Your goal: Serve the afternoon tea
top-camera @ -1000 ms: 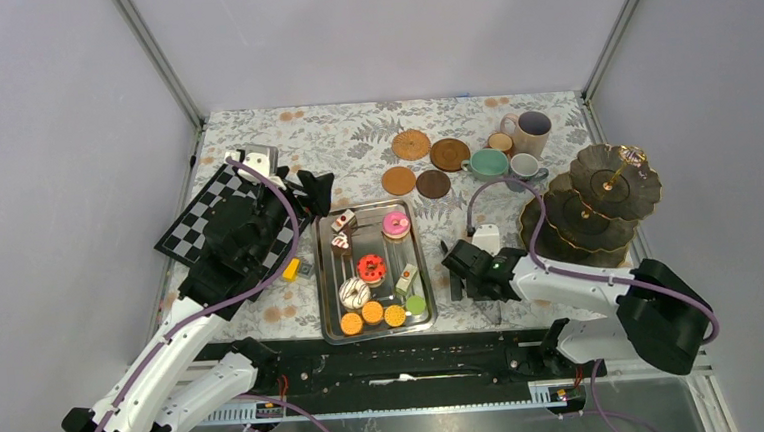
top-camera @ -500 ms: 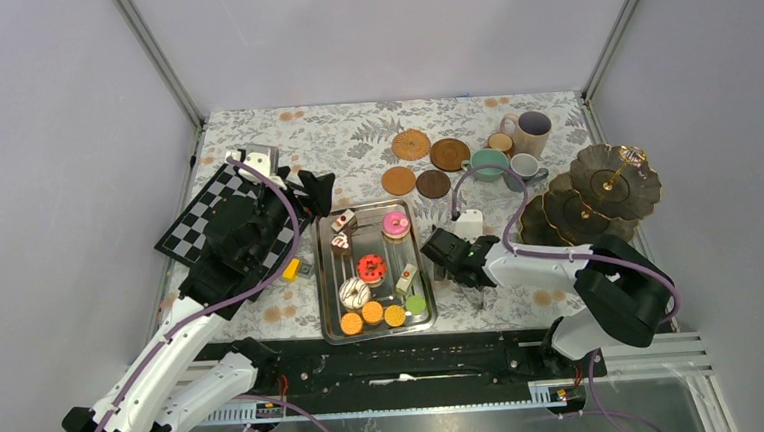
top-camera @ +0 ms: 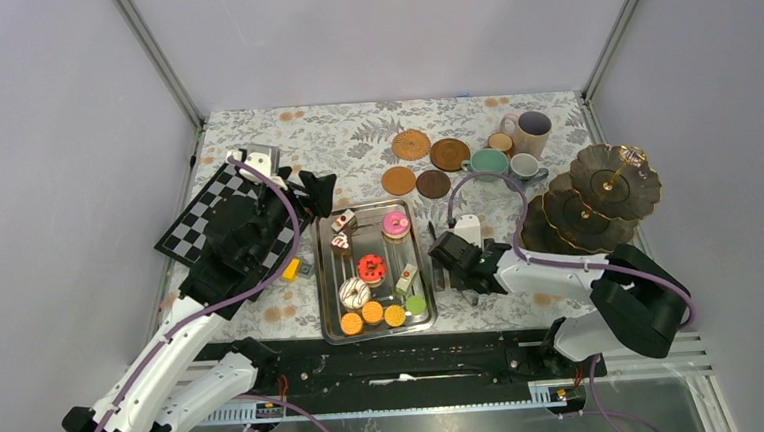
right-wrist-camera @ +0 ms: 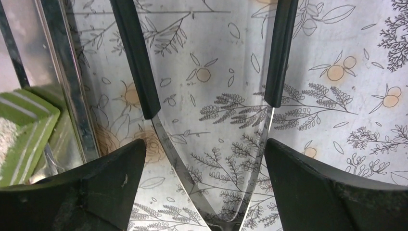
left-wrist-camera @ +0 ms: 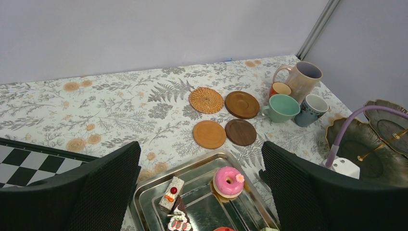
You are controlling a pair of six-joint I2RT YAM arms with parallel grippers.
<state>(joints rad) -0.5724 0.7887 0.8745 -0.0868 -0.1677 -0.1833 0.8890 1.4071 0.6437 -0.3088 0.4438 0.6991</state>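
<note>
1. Now the right gripper [top-camera: 449,260] hangs just off the right rim of the steel tray [top-camera: 321,280]. It has swung in from a spot nearer the three-tier stand [top-camera: 584,219] a second ago. Its jaws are spread wide and grip nothing.
2. Seen from the right wrist, black-armed tongs [right-wrist-camera: 144,72] lie on the floral tablecloth [right-wrist-camera: 337,120] between its fingers [right-wrist-camera: 110,183]. A green-striped cake slice [right-wrist-camera: 24,130] sits just inside the tray's edge on the left.
3. Meanwhile the left gripper [top-camera: 314,192] has not shifted: it is poised by the corner of the chessboard [top-camera: 193,223], jaws wide apart and empty.
4. The pastries stay where they were on the tray, the pink donut [top-camera: 396,224] at the far end and the orange biscuits [top-camera: 373,312] along the near end.
5. Beyond the tray, the mugs [top-camera: 531,132] and coasters [top-camera: 449,155] are grouped as before, with the stand at the table's right edge.
</note>
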